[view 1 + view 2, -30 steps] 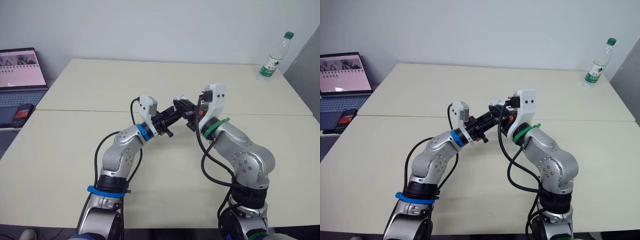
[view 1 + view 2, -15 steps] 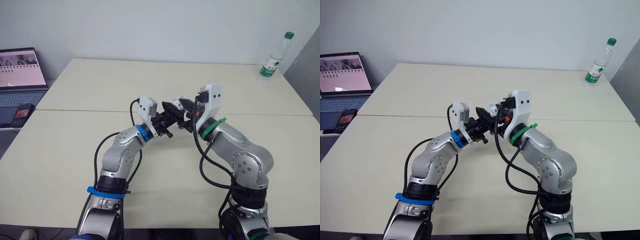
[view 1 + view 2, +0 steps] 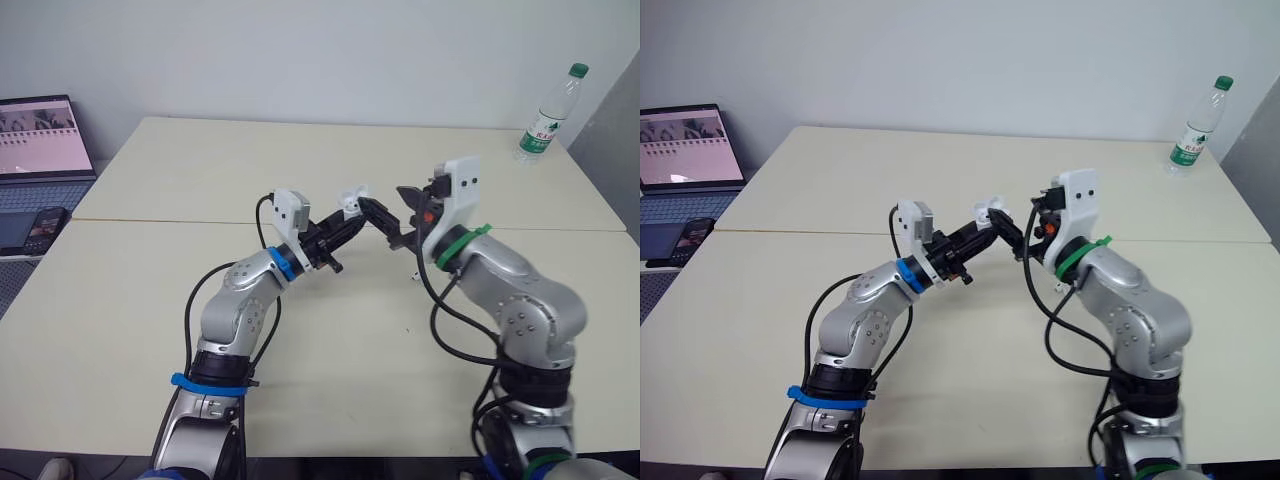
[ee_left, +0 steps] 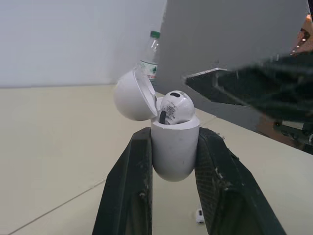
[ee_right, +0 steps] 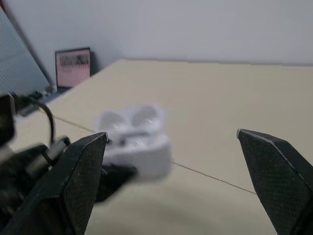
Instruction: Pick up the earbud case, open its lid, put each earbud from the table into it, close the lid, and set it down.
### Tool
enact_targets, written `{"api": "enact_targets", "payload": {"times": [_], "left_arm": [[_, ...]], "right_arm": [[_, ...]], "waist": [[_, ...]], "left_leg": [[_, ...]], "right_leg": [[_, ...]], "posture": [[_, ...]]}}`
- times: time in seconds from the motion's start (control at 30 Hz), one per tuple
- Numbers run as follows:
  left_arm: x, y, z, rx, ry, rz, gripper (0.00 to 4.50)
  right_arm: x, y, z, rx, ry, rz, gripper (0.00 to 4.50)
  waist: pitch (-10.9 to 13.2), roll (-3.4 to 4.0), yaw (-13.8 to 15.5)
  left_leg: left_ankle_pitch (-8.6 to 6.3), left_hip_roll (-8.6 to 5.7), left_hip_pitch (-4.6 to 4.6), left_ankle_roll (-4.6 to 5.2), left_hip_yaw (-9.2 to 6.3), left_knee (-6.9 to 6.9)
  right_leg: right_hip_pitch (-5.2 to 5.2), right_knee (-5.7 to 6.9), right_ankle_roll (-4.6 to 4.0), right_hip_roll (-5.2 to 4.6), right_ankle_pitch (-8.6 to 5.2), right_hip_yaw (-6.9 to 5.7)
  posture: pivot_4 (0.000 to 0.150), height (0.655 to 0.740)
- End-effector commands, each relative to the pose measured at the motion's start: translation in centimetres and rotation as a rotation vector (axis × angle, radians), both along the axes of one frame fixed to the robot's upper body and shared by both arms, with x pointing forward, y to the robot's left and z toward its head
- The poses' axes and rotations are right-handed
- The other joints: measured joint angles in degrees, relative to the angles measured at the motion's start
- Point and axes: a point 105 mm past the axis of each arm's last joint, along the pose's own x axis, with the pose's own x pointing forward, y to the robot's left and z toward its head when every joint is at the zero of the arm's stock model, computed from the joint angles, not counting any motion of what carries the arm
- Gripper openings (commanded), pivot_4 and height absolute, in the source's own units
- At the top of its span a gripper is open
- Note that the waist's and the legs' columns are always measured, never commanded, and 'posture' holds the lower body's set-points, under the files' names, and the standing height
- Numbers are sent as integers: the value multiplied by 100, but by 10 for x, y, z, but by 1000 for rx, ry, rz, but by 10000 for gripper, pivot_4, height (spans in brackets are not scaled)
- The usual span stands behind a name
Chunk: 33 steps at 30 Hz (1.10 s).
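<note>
A clear water bottle (image 3: 547, 113) with a green cap stands at the beige table's (image 3: 200, 170) far right corner. Off the table's left, an open laptop (image 3: 40, 135) sits, with what may be a phone (image 3: 38, 228) just beside it.

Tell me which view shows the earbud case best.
Left wrist view: the earbud case sits close in the left end effector, lid open, an earbud inside. Right wrist and eye views show it farther off.

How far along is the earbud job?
Done: earbud case picked up in left hand, lid open, one earbud seated. Now: right hand open, apart from the case. Left: second earbud on the table, then close lid, set down.
</note>
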Motion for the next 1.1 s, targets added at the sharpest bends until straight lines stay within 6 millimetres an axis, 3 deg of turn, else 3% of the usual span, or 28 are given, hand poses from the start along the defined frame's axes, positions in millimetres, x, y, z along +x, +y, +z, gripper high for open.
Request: {"api": "enact_targets", "payload": {"times": [0.03,0.2,0.37,0.53,0.8,0.9,1.1], "left_arm": [[3,19,12,14,-75,76,8240],[11,48,18,31,-102,149,8240],[-7,51,11,65,-90,72,8240],[-20,51,4,94,-77,46,8240],[-21,50,3,92,-73,63,8240],[-20,50,4,91,-74,66,8240],[-19,49,5,86,-74,65,8240]], "right_arm": [[3,-14,-5,-119,50,11,44390],[9,-40,-42,-295,285,-10,44390],[4,-47,-79,-433,462,2,44390],[6,-47,-94,-474,508,-3,44390],[14,-45,-101,-514,500,-5,44390],[18,-45,-101,-508,488,-19,38680],[19,-44,-102,-505,483,-22,16770]], "waist": [[0,0,1],[0,0,-5],[0,0,-4],[0,0,0],[0,0,1],[0,0,1],[0,0,2]], "left_leg": [[0,0,0,0,0,0],[0,1,0,1,4,0],[-1,1,-3,1,6,-1],[-1,1,-12,1,4,0],[0,0,-11,1,3,3],[-1,1,-11,1,1,2],[0,1,-11,1,1,2]], "right_leg": [[0,0,0,0,0,0],[-2,0,0,0,0,3],[-3,-6,0,-1,0,5],[-9,-6,1,-7,0,4],[-8,-4,1,-5,0,1],[-9,-4,1,-5,0,1],[-9,-4,1,-5,0,1]], "posture": [[1500,7362],[1500,7362],[1500,7362],[1500,7362],[1500,7362],[1500,7362],[1500,7362]]}}
